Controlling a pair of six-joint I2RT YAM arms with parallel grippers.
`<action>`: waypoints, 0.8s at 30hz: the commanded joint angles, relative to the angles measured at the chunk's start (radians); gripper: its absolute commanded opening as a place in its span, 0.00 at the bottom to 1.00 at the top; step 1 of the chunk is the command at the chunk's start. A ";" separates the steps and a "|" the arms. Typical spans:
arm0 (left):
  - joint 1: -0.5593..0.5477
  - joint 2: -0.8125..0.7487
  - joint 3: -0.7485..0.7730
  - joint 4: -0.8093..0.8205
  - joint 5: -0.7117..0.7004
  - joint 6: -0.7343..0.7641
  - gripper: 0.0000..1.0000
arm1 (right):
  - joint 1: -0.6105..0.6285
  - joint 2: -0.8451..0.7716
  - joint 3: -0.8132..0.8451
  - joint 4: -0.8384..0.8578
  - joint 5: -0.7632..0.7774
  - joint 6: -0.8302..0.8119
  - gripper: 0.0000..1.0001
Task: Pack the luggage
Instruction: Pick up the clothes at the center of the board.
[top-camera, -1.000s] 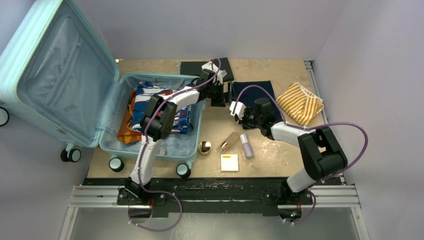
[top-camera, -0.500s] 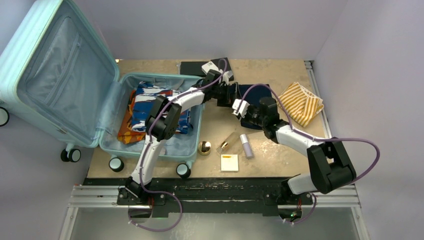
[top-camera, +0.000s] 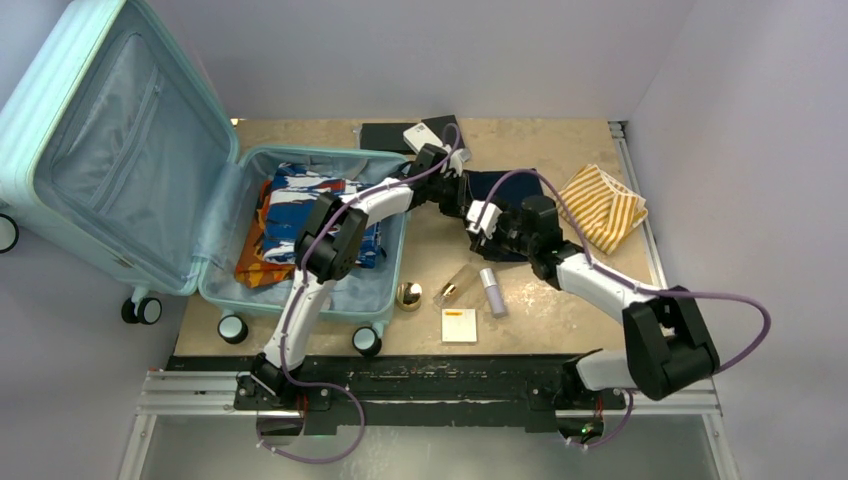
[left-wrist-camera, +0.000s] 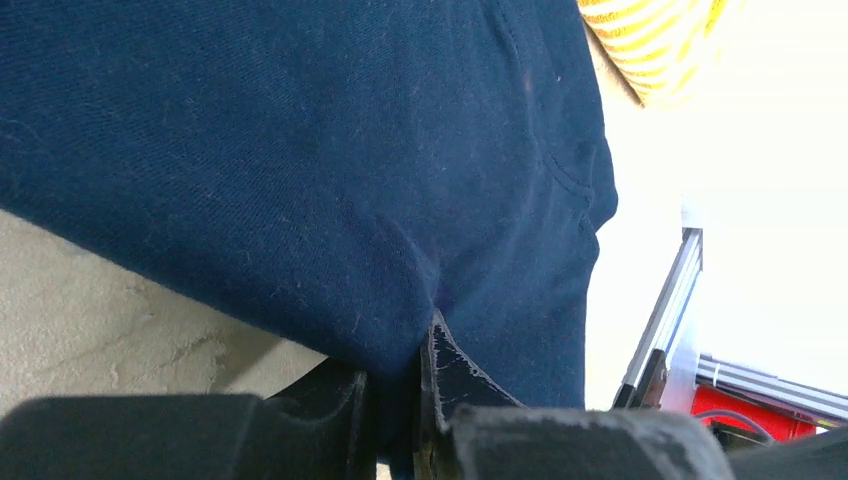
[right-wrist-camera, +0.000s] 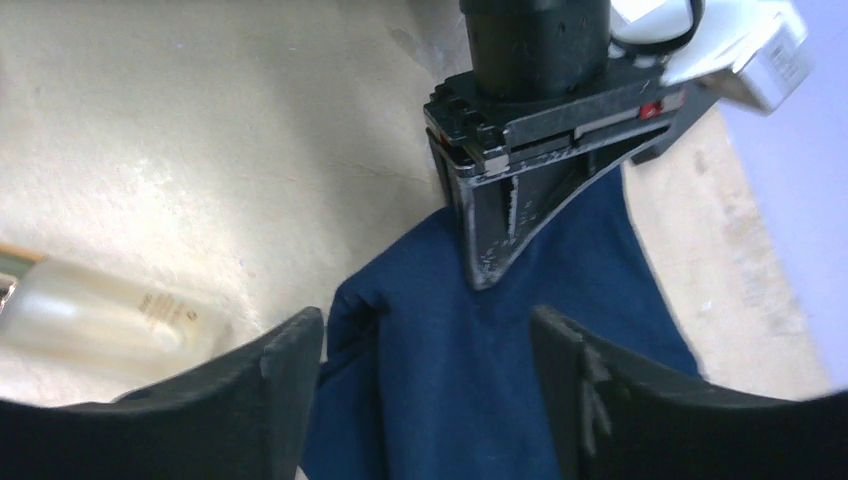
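Note:
The luggage (top-camera: 110, 150) lies open at the left, its lid propped up, with folded patterned clothes (top-camera: 300, 200) in the base. A navy garment (top-camera: 515, 185) lies on the table to its right. My left gripper (top-camera: 462, 192) reaches over the garment's left edge. In the left wrist view this gripper (left-wrist-camera: 400, 360) is shut on a pinched fold of the navy garment (left-wrist-camera: 300, 150). My right gripper (top-camera: 500, 215) is just beside it. Its jaws (right-wrist-camera: 425, 340) stand open over the navy garment (right-wrist-camera: 500, 380), gripping nothing, and face the left gripper (right-wrist-camera: 490, 270).
A yellow striped cloth (top-camera: 600, 205) lies right of the garment and a black box (top-camera: 385, 137) at the back. In front lie a gold round item (top-camera: 408, 295), a clear bottle (top-camera: 455, 287), a lilac tube (top-camera: 491, 291) and a white-yellow card box (top-camera: 459, 325).
The left gripper moved right onto the navy garment's edge and shut on it. The right gripper, shut before, has opened. The right arm has swung further right.

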 joint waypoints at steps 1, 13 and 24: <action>-0.017 -0.008 0.017 -0.059 0.010 0.029 0.00 | -0.008 -0.123 0.085 -0.146 -0.039 -0.008 0.90; 0.019 -0.201 0.084 -0.344 -0.139 0.228 0.00 | -0.054 -0.404 0.074 -0.249 0.075 0.033 0.99; 0.032 -0.217 0.296 -0.749 -0.205 0.464 0.00 | -0.057 -0.418 0.040 -0.149 0.103 0.101 0.99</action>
